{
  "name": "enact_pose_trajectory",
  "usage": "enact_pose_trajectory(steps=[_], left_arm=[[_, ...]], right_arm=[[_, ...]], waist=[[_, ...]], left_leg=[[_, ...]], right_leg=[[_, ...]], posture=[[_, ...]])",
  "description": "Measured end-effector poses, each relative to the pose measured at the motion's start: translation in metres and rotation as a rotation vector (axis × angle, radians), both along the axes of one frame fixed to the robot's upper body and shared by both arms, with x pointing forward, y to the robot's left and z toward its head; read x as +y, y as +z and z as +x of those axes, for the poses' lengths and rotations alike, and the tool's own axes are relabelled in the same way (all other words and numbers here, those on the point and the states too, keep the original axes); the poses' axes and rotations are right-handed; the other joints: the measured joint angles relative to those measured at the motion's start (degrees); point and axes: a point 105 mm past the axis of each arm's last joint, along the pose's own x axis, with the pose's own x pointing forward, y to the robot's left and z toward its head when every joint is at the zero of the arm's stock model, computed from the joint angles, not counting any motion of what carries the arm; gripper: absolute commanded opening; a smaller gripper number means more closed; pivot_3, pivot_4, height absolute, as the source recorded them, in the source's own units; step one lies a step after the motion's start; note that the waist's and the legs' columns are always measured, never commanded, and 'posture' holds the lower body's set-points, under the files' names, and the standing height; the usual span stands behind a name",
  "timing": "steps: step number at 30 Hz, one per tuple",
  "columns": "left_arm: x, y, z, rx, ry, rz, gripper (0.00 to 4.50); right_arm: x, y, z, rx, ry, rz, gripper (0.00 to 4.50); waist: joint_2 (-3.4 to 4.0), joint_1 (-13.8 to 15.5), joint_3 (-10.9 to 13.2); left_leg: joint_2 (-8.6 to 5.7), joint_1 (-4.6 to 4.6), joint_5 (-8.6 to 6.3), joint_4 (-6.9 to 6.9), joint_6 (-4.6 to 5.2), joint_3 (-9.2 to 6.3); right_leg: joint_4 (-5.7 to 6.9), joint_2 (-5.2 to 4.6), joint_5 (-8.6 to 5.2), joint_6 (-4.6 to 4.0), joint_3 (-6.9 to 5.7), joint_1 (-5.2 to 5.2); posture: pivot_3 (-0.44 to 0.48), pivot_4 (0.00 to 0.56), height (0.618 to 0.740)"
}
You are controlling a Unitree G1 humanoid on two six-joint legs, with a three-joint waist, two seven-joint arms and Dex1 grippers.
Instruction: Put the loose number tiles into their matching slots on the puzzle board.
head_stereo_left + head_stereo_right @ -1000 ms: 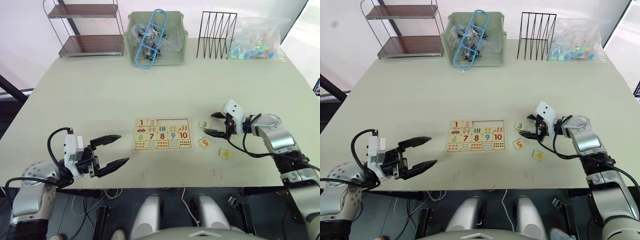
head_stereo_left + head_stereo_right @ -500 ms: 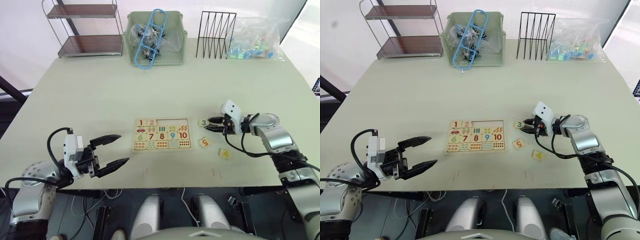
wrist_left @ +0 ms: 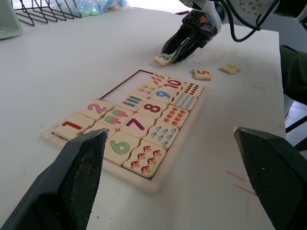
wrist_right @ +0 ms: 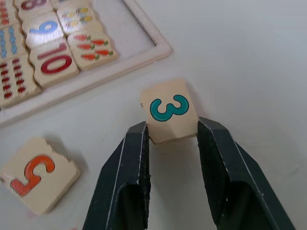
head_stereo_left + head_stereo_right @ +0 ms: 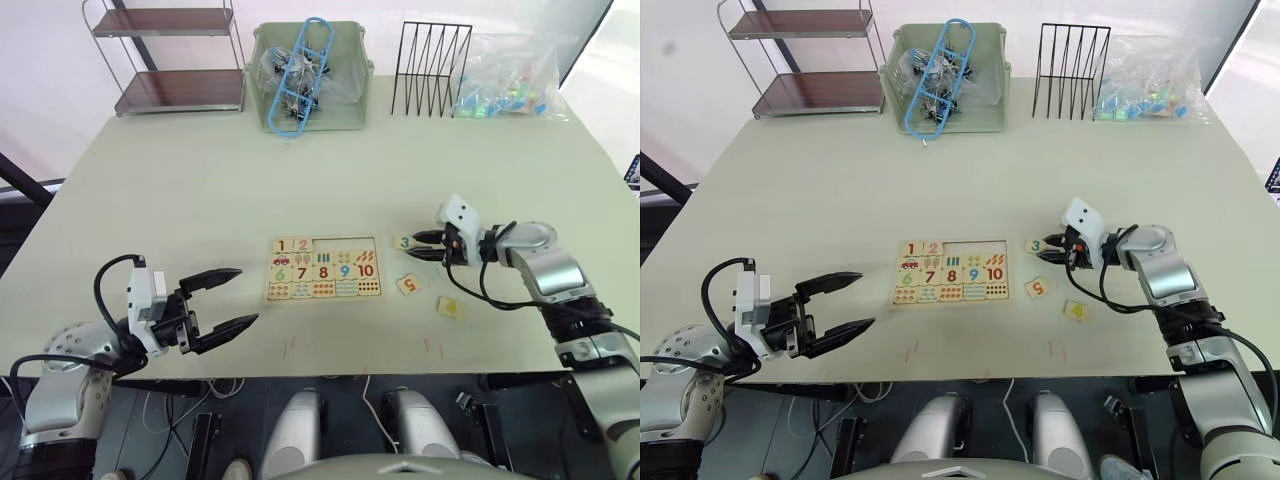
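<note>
1. So, at this moment your right gripper (image 4: 170,139) was clamped on the 3 tile (image 4: 169,110), one finger on each side edge, with the digit facing up. The tile sat just beside the upper right corner of the puzzle board (image 5: 325,268), and I could not tell whether it was lifted clear of the table (image 5: 200,190).

2. Your left gripper (image 5: 228,299) hung with its fingers spread wide, holding nothing, well apart from the board on its near left side.

3. On the board, the 1 tile (image 3: 71,126) and the 2 tile (image 3: 96,109) already filled the first two slots of the top row. The open recess (image 5: 345,243) beyond them was what you needed (the third slot, I judged, being the one right next to the 2).

4. To do this step well, you needed to lift the tile high enough to clear the raised frame before moving across it, since a dragged tile would likely catch on that edge.

5. You also needed to keep it level and square to the row; it looked slightly turned between the fingers, so a small wrist correction seemed wise before lowering.

6. You needed to let go only once it sat flat in the recess.

7. The 5 tile (image 4: 36,172) and the yellow tile (image 5: 451,307) lay loose on the table near your right arm, waiting.
</note>
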Motion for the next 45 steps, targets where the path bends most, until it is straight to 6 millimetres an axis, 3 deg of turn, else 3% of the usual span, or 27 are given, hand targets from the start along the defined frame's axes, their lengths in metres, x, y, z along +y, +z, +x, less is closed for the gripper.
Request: enact_pose_trajectory(steps=[4, 13, 21, 26, 41, 45], left_arm=[[0.000, 0.000, 0.001, -0.002, 0.005, 0.000, 4.50], [0.001, 0.000, 0.001, 0.000, 0.019, -0.002, 4.50], [0.002, -0.003, -0.001, 0.011, 0.029, -0.002, 4.50], [0.003, -0.004, -0.003, 0.016, 0.039, 0.000, 4.50], [0.010, -0.004, -0.009, 0.013, 0.093, 0.010, 4.50], [0.013, -0.003, -0.010, 0.013, 0.106, 0.012, 4.50]], right_arm=[[0.018, 0.020, -0.002, -0.021, 0.031, -0.016, 0.88], [0.052, 0.042, -0.006, 0.012, 0.046, -0.084, 0.88], [0.089, 0.049, -0.011, 0.073, 0.090, -0.162, 0.88], [0.118, 0.048, -0.017, 0.073, 0.159, -0.199, 0.88], [0.149, 0.029, -0.005, 0.122, 0.106, -0.275, 0.88], [0.153, 0.032, -0.002, 0.110, 0.106, -0.281, 0.88]], waist=[[0.00, 0.0, 0.0], [0.03, -0.1, 0.0], [0.03, -0.2, 0.0], [0.02, -0.7, 0.0], [0.03, -1.4, 0.0], [0.03, -1.4, 0.0]], left_leg=[[0.01, -0.02, 0.00, -0.05, 0.00, -0.03], [0.01, -0.10, 0.00, -0.10, -0.01, -0.01], [0.01, -0.16, 0.01, -0.41, -0.03, 0.07], [0.01, -0.19, 0.01, -0.50, -0.03, 0.12], [0.00, -0.20, 0.03, -0.59, -0.06, 0.12], [0.00, -0.20, 0.03, -0.60, -0.07, 0.11]], right_leg=[[-0.02, -0.04, 0.00, -0.01, -0.02, -0.03], [-0.01, -0.09, 0.01, -0.04, 0.01, -0.16], [-0.03, -0.13, 0.00, -0.09, 0.06, -0.36], [-0.02, -0.22, 0.02, -0.12, -0.05, -0.49], [-0.01, -0.30, 0.08, -0.20, -0.16, -0.58], [0.00, -0.30, 0.08, -0.21, -0.17, -0.59]], posture=[[0.000, 0.150, 0.739], [0.000, 0.150, 0.739], [0.000, 0.150, 0.739], [0.000, 0.150, 0.739], [0.000, 0.150, 0.739], [0.000, 0.150, 0.739]])
